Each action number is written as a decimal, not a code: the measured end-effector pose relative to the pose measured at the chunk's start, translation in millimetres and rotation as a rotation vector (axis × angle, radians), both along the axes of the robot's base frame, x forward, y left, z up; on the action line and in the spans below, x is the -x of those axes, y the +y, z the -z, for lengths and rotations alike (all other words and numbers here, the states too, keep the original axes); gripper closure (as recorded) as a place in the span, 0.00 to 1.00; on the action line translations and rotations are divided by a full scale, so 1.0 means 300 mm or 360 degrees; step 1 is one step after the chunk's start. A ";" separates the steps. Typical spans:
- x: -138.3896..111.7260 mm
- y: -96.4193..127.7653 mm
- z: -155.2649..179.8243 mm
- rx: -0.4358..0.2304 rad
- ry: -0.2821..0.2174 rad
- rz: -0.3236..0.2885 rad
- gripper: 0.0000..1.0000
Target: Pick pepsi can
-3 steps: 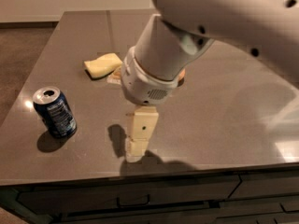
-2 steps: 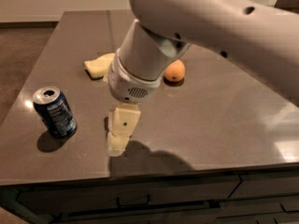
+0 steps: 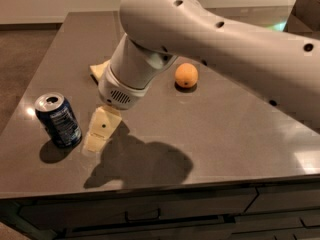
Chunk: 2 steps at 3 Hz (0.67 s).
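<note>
**Fig.** One-arm robot at a counter, single camera view.

- **Gripper** (image 3: 98,131): lower left of frame, hanging tip-down from the wrist, close above the counter top. Only one cream-coloured face w/ a small dark dot shows, so whether it is spread or closed cannot be told.
- **Pepsi can** (image 3: 58,120): just left of the gripper, upright on the counter near its left edge. Dark blue body w/ pale print, silver top. Can & gripper sit side by side; contact btwn them cannot be told.
- **Arm** (image 3: 210,39): large, white, enters at the right edge, crosses the upper half of the frame, then bends down to a round wrist w/ a vent grille at centre left.
- **Shadow** (image 3: 142,164): dark patch on the counter, below & right of the gripper.
- **Orange** (image 3: 186,75): upper centre, resting on the counter just right of the wrist, well apart from the can.
- **Yellow piece** (image 3: 100,68): upper left, flat on the counter, mostly hidden behind the wrist.
- **Counter** (image 3: 235,134): glossy grey-brown top filling most of the frame.
- **Drawer fronts** (image 3: 142,215): along the bottom edge, one w/ a dark handle.
</note>
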<state>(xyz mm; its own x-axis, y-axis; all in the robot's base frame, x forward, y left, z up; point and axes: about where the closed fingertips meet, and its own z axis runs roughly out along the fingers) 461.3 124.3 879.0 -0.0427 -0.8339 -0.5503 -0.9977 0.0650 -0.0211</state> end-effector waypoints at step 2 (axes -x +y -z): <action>-0.014 0.059 -0.009 -0.0138 -0.0003 0.0015 0.00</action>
<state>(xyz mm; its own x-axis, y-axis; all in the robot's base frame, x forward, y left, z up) 465.5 142.0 881.7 -0.0492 -0.7826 -0.6206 -0.9970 0.0761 -0.0170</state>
